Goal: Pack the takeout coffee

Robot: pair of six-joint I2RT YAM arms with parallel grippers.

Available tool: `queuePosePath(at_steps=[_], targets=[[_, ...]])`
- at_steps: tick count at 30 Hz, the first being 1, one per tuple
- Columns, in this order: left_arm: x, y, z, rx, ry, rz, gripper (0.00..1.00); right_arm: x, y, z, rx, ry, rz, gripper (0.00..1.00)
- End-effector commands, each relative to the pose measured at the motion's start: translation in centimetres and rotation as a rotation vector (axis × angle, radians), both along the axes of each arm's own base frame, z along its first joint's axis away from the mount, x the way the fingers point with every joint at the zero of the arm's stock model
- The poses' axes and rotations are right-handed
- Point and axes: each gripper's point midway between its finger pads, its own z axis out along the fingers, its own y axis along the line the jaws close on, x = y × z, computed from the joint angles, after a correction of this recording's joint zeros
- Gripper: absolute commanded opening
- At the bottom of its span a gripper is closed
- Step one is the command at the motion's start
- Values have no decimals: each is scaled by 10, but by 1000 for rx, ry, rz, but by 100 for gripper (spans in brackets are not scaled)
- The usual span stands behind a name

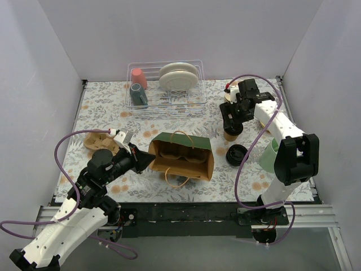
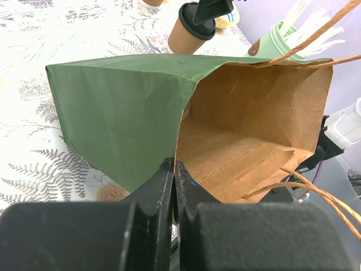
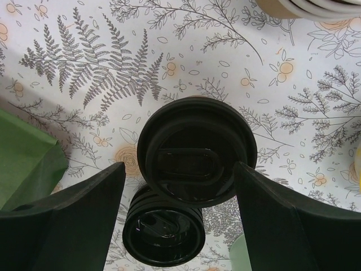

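From above, the right end effector (image 1: 233, 114) is hovering wide over the takeout coffee (image 1: 231, 133).

Left wrist: the left end effector (image 2: 174, 192) is pinching the paper bag (image 2: 130, 107) rim.

Right wrist: the coffee's lid (image 3: 196, 150) is sitting between the fingers (image 3: 73, 197). The cup is probably light and crushable, so grip below the lid.

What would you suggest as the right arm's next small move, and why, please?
Probably lower slightly and close the right gripper on the takeout coffee: its fingers are open on either side of the black lid, not touching it. The left gripper is pinching the paper bag open.
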Motion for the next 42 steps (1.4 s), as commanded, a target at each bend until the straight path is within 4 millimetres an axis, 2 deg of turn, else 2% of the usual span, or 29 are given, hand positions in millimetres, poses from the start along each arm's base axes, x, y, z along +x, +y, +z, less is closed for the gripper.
queuePosePath(at_steps=[1, 4, 8, 12, 17, 22, 27, 31, 36, 42], targets=[[-1, -1, 2, -12, -7, -8, 0, 3, -2, -6, -23, -5, 9, 83], [-2, -1, 3, -13, -8, -8, 0, 1, -3, -11, -44, 4, 9, 80], [-1, 0, 3, -15, -10, -1, 0, 0, -3, -7, -56, -11, 6, 78], [-1, 1, 4, -15, -11, 2, 0, 8, 4, 13, -31, -55, 6, 80], [-1, 1, 4, -15, -12, 3, 0, 12, 3, 24, -42, -87, -12, 86], [0, 1, 4, -13, -11, 6, 0, 10, 0, 17, -60, -79, -20, 87], [-1, 2, 5, -15, -11, 8, 0, 15, -6, 17, -93, -93, -30, 87], [0, 2, 5, -15, -13, 13, 0, 16, -3, 20, -75, -96, -25, 87], [0, 2, 5, -12, -9, 13, 0, 9, -4, 4, -87, -55, -22, 85], [1, 2, 5, -13, -8, 16, 0, 8, -4, -5, -93, -39, -19, 82]])
